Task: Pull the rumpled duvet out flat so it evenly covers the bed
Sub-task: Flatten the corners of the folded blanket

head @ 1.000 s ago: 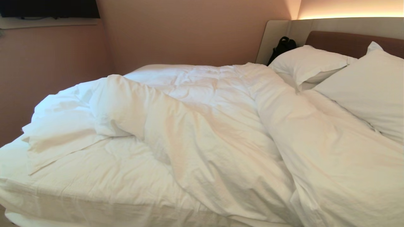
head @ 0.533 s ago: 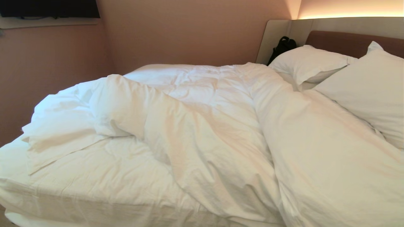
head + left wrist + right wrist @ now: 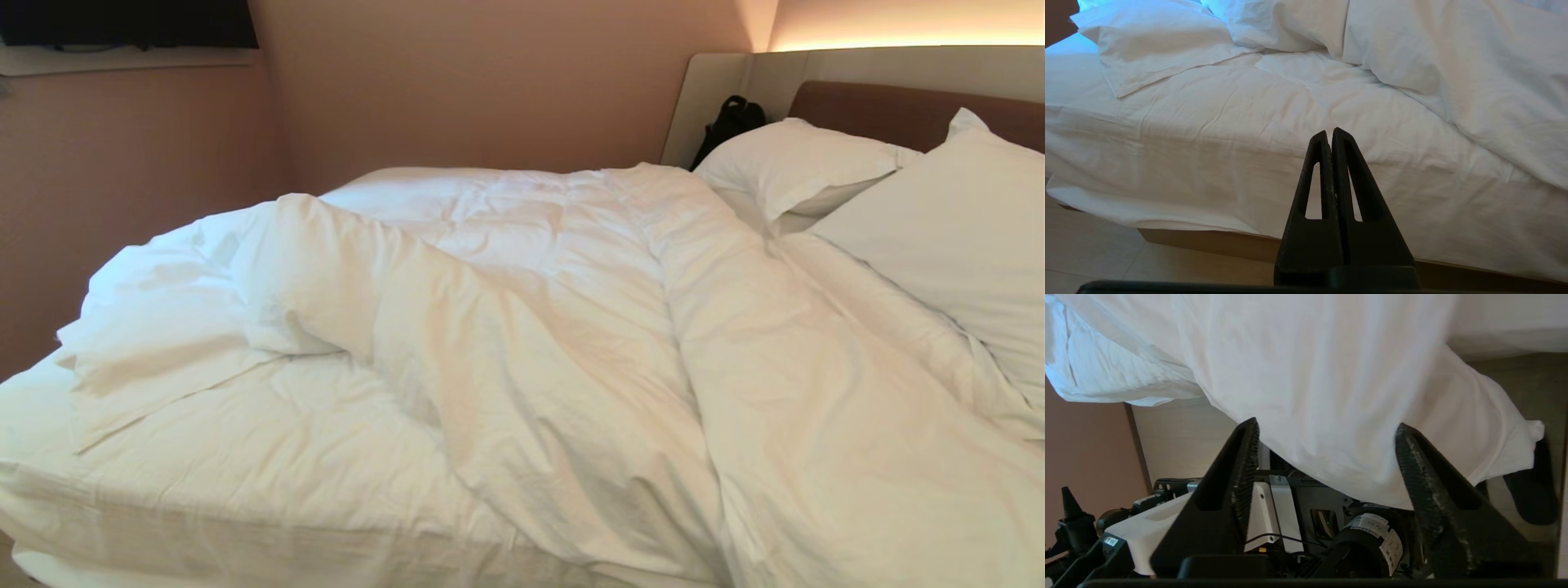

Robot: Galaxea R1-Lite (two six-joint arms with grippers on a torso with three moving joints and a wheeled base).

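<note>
My right gripper (image 3: 1327,445) hung low beside the bed (image 3: 1216,241), its jaws spread wide apart and pointing at a hanging fold of the duvet (image 3: 522,343). The cloth draped between and just past the jaws, but they were not clamped on it. Behind them I could see parts of my own base under the cloth's edge. My left gripper (image 3: 1329,136) was parked off the bed's near side, aimed level at the mattress edge, its jaws pressed together and empty. The duvet lay rumpled across the bed, bunched in a long ridge from the far left corner toward the near right. Two pillows (image 3: 939,220) sat at the headboard (image 3: 898,110), with a black bag (image 3: 729,122) beside them.
</note>
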